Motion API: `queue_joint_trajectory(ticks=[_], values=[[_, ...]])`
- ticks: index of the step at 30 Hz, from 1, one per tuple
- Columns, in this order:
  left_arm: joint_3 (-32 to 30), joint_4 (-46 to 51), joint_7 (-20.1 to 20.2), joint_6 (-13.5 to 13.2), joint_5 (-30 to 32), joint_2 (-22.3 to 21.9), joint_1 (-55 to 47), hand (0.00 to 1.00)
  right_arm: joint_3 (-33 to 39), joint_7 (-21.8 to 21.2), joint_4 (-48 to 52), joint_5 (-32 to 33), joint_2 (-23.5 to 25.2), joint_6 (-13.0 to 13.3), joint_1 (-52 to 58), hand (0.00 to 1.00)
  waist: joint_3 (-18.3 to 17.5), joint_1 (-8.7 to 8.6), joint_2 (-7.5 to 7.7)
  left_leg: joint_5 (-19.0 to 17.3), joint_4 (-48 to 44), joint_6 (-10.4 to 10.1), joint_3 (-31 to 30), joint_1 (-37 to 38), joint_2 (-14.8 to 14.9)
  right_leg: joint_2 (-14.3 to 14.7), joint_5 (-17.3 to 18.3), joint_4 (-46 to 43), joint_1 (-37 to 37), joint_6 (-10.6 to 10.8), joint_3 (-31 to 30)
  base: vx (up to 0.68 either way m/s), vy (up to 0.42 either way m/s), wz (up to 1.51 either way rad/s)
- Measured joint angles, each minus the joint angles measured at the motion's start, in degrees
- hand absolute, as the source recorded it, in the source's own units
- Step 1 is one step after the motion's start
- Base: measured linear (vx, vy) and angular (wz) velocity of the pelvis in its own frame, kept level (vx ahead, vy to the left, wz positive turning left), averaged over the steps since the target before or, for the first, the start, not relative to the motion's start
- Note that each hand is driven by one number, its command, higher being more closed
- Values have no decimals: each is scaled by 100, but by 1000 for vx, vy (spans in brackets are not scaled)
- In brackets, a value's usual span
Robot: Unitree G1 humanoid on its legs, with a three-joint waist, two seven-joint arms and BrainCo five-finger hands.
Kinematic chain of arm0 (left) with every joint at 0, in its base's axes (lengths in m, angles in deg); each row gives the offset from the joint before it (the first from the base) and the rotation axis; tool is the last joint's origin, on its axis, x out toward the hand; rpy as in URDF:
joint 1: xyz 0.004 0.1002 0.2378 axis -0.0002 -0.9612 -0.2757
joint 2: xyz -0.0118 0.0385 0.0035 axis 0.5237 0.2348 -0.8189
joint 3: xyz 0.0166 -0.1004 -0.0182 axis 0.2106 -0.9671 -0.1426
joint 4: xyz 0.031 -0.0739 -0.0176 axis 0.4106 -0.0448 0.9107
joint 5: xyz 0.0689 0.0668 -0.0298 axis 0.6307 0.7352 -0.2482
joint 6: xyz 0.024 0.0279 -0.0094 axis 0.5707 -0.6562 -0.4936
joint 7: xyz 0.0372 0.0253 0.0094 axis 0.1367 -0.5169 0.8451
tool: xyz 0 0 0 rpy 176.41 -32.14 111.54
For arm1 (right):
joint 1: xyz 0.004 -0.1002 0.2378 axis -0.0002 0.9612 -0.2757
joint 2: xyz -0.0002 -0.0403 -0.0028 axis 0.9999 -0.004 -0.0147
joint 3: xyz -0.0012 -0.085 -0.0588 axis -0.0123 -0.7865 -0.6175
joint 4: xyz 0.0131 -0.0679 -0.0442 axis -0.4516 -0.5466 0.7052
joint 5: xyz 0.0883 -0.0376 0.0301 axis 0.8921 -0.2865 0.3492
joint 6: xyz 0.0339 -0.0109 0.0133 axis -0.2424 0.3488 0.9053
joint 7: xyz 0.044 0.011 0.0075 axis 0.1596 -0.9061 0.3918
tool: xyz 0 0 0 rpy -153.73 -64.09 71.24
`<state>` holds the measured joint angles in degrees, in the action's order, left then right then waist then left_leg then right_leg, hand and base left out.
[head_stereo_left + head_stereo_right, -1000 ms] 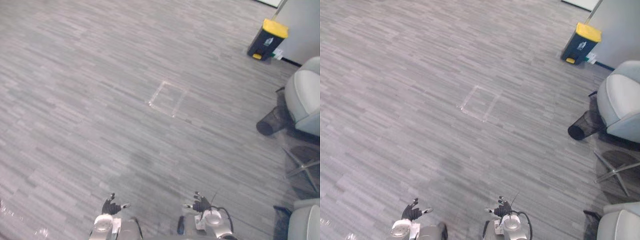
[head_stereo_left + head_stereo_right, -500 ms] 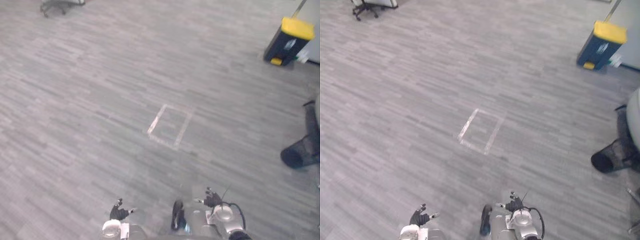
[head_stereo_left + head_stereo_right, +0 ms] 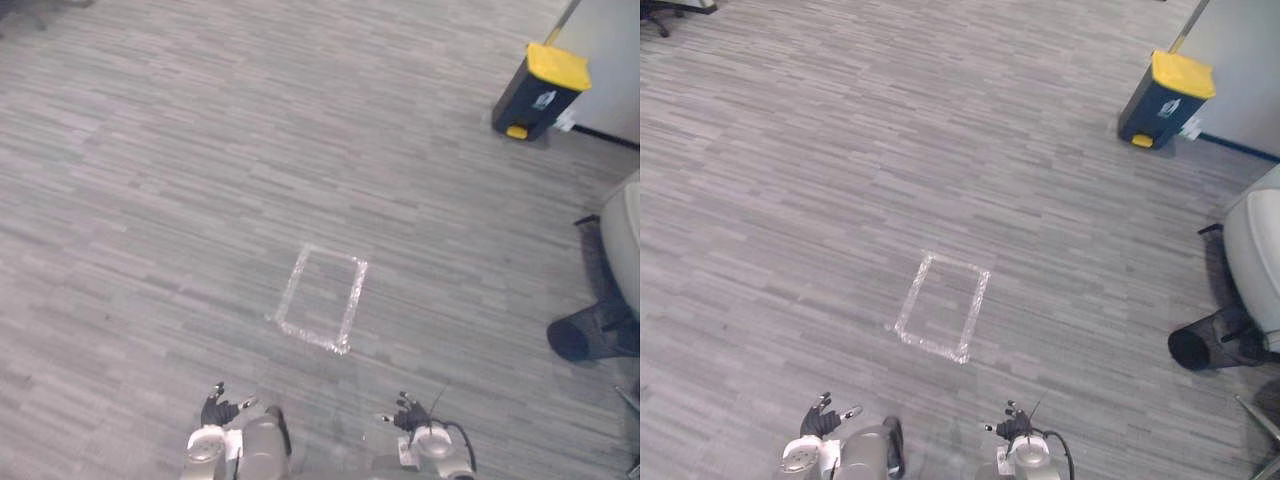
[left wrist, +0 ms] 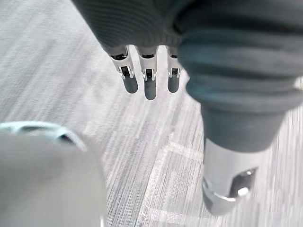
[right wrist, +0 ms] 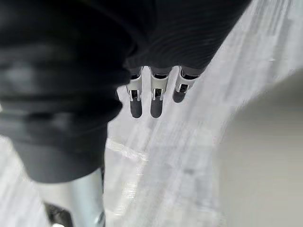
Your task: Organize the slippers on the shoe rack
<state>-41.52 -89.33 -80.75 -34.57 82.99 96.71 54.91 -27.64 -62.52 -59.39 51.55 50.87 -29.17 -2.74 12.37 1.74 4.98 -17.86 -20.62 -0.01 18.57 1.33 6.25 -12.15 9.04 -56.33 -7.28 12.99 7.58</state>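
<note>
My left hand (image 3: 217,410) and right hand (image 3: 408,415) hang low at the near edge of the eye views, above grey plank flooring. Both are open and hold nothing. In the left wrist view the fingers (image 4: 149,85) point straight out over the floor, with the thumb (image 4: 227,179) apart from them. The right wrist view has its fingers (image 5: 154,101) straight in the same way, over bare floor.
A rectangle of clear tape (image 3: 322,298) marks the floor just ahead of me. A dark bin with a yellow lid (image 3: 538,90) stands far right by a wall (image 3: 610,50). A grey chair (image 3: 1252,270) and a black mesh wastebasket (image 3: 585,335) sit at the right.
The whole picture has shifted, so the camera has moved: the taped rectangle now lies closer to my hands. Both hands keep the same open pose.
</note>
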Motion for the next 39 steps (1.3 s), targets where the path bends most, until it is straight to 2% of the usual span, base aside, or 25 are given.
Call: queue_joint_trajectory(ticks=[1,2,4,5,6,7,8,9,10,11,13,15,18,20,21,22,23,24,25,26,27,31,34,37,39], values=[[48,-138,-1,60,88,24,-62,0,7,-9,9,0,-34,13,-12,0,-18,-42,-68,11,587,-16,167,677,20,27,386,-171,-328,-760,489,741,115,-46],[110,-172,2,101,131,21,-71,0,18,-12,68,0,-69,26,-53,0,-12,-120,-132,32,867,-46,246,979,51,115,601,121,-614,-1066,779,637,73,-35],[160,-179,4,110,159,1,-54,0,28,-17,178,0,-113,45,-79,0,17,-185,-202,32,985,-47,288,1128,104,238,709,603,-889,-1240,987,414,8,-8],[253,-206,10,120,218,-38,19,0,57,-36,257,2,-193,56,-97,0,72,-267,-298,32,1000,-47,306,1258,218,416,663,1588,-1162,-1391,1282,502,-64,-2],[368,-259,15,123,288,-45,90,0,110,-46,346,15,-239,50,-85,0,86,-282,-329,38,1033,-69,384,1447,224,622,170,2875,-1313,-1532,1662,615,-84,-5],[368,-263,19,122,297,-42,95,0,116,-45,353,9,-239,47,-75,0,78,-280,-309,60,1062,-108,433,1518,188,665,-86,3312,-1263,-1553,1752,555,-115,-19],[358,-264,20,123,305,12,58,0,114,-55,324,9,-215,37,48,0,-23,-273,-135,67,1090,-324,471,1723,-9,749,-1035,4441,-1198,-1873,1948,487,-110,-21],[328,-375,-5,137,350,-18,76,0,223,-67,392,62,-232,72,87,0,-44,-298,-190,-7,1027,-529,387,2009,9,828,-1645,4318,-1201,-2460,1835,698,-105,-40],[367,-392,29,141,428,-182,125,0,237,-55,359,-2,-354,24,-37,0,-156,-340,-481,135,591,-745,235,1917,228,904,-1105,3703,-1332,-2308,1721,566,-70,-29],[371,-378,29,131,444,-253,139,0,241,-63,359,-4,-378,28,-10,0,-184,-400,-537,236,358,-763,166,1864,279,910,-938,3585,-1331,-2293,1731,648,-79,-36],[373,-393,54,131,528,-523,241,0,461,-121,366,13,-380,4,26,0,-255,-459,-825,927,-1551,-1170,-249,1157,693,1087,-467,3495,-1031,-2245,1666,529,-82,-26],[367,-389,71,128,535,-637,273,0,472,-124,296,12,-404,-54,29,0,-244,-465,-858,725,-2758,-1500,-325,724,878,1270,-399,3782,-611,-2250,1522,427,-25,-42],[363,-357,165,86,484,-577,160,0,479,-29,166,15,-353,-123,121,0,-248,-434,-731,208,-3406,-1194,-15,55,1031,1514,-368,4431,352,-2165,1016,402,39,-64],[368,-249,134,30,341,-566,155,0,475,82,140,15,-354,-121,179,0,-245,-335,-706,-66,-2838,-814,-84,-438,999,1609,-424,4687,648,-2038,508,280,162,-103],[370,-243,134,4,339,-568,157,0,472,91,128,15,-354,-121,176,0,-235,-304,-690,-114,-2606,-770,-142,-499,968,1621,-430,4699,667,-2022,386,201,210,-128],[378,-229,138,-39,332,-572,169,0,456,115,123,15,-352,-118,168,0,-223,-231,-679,-219,-1881,-730,-543,-647,795,1629,-438,4699,694,-1937,-8,179,251,-180],[432,-230,130,-41,317,-571,169,0,445,124,113,6,-356,-119,163,0,-219,-204,-673,-231,-985,-723,-1435,-714,451,1650,-363,4660,686,-1840,-571,167,273,-186],[438,-230,129,-43,303,-571,168,0,443,125,107,5,-357,-119,162,0,-219,-203,-675,-229,-788,-724,-1766,-723,363,1663,-356,4645,682,-1822,-745,146,314,-209],[508,-234,127,-42,277,-566,169,0,426,129,103,-2,-374,-121,179,0,-221,-202,-701,-200,-317,-761,-2705,-694,140,1699,-333,4598,610,-1704,-1209,150,435,-221],[557,-271,130,-46,227,-572,161,0,410,128,121,4,-414,-108,199,0,-246,-186,-823,94,-75,-894,-2931,-565,135,1778,-240,4428,518,-1520,-1580,123,371,-221],[557,-273,131,-48,212,-571,161,0,409,128,119,-5,-421,-107,196,0,-240,-186,-838,228,-63,-826,-2884,-499,130,1777,-228,4388,518,-1481,-1657,114,403,-205],[697,-403,172,-27,172,-275,206,0,406,104,182,-87,-207,-119,280,0,-305,-246,-459,142,53,-504,-1533,-108,1,1405,-414,4381,387,-1037,-2232,109,346,-137],[751,-440,159,-24,172,-234,221,0,399,59,159,-114,-169,-119,241,0,-339,-233,-411,197,340,-413,-762,95,-42,1194,-565,4321,18,-1005,-1694,124,223,-127],[761,-557,165,24,172,-231,249,0,356,50,140,-114,-205,-111,188,0,-317,-267,-459,213,440,-393,-17,451,-134,564,-418,3792,-180,-1463,1093,124,113,-123],[757,-640,171,49,173,-268,273,0,360,49,197,-126,-267,-98,183,0,-306,-308,-521,214,575,-391,156,712,-181,411,-359,3560,-164,-1662,1878,108,29,-99]])
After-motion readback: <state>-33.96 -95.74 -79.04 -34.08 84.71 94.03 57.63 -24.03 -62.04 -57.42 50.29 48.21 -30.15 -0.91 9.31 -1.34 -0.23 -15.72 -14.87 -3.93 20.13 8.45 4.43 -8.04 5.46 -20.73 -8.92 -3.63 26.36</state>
